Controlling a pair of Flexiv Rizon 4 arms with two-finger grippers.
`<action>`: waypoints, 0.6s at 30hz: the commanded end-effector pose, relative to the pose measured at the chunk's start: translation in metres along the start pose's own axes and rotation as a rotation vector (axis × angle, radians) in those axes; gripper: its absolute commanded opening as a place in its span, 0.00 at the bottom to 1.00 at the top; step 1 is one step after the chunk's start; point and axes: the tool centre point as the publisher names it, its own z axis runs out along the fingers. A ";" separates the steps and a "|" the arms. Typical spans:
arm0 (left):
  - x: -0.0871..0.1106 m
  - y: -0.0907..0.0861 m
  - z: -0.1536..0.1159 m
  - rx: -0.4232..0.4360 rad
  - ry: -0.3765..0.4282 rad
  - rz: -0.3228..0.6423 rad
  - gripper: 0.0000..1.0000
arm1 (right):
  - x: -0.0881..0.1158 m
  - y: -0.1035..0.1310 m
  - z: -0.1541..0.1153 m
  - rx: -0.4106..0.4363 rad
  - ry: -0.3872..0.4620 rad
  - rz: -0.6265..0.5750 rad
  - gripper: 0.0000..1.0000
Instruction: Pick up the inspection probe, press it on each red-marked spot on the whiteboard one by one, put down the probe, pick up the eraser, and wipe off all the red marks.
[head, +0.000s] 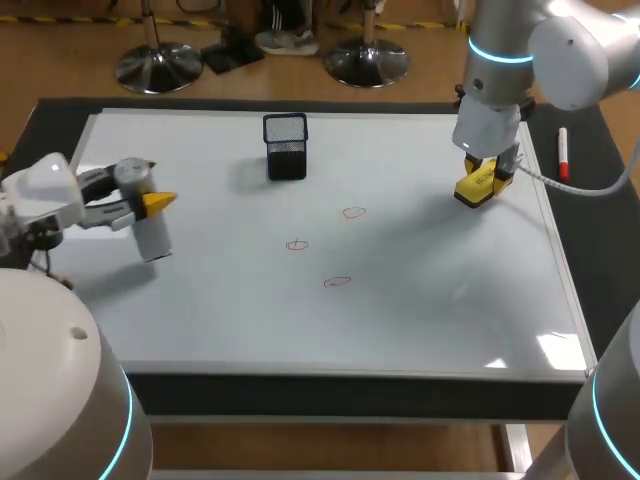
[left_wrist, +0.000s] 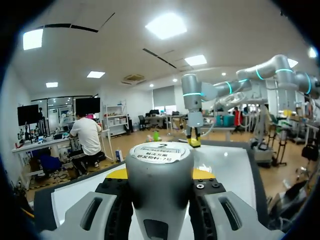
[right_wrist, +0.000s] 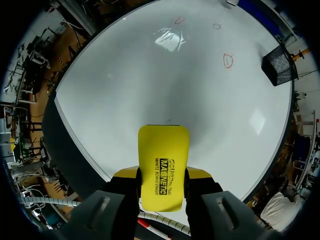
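My left gripper (head: 152, 203) is shut on the grey cylindrical probe (head: 150, 232), holding it over the left side of the whiteboard (head: 420, 320). In the left wrist view the probe (left_wrist: 160, 180), with a white label on its end, fills the gap between the fingers. At the board's right side my right gripper (head: 487, 178) is shut on the yellow eraser (head: 474, 189). The eraser (right_wrist: 164, 167) sticks out ahead of the right gripper (right_wrist: 163, 176). Three red marks (head: 354, 212), (head: 297, 244), (head: 338, 282) lie mid-board; the same marks (right_wrist: 228, 60) show in the right wrist view.
A black mesh cup (head: 285, 146) stands at the back middle of the board; the cup (right_wrist: 278, 65) also shows beyond the eraser. A red-capped marker (head: 563, 152) lies on the dark table right of the board. The board's front edge is bare.
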 end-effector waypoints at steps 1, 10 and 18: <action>0.001 -0.001 -0.036 0.009 -0.097 0.003 0.00 | 0.000 -0.001 -0.001 0.003 0.002 -0.001 0.00; -0.007 0.001 -0.052 0.010 -0.132 0.004 0.00 | 0.000 -0.001 -0.001 0.003 0.002 -0.001 0.00; -0.009 0.001 -0.053 0.038 -0.122 -0.001 0.00 | 0.000 -0.001 -0.001 0.003 0.002 -0.001 0.00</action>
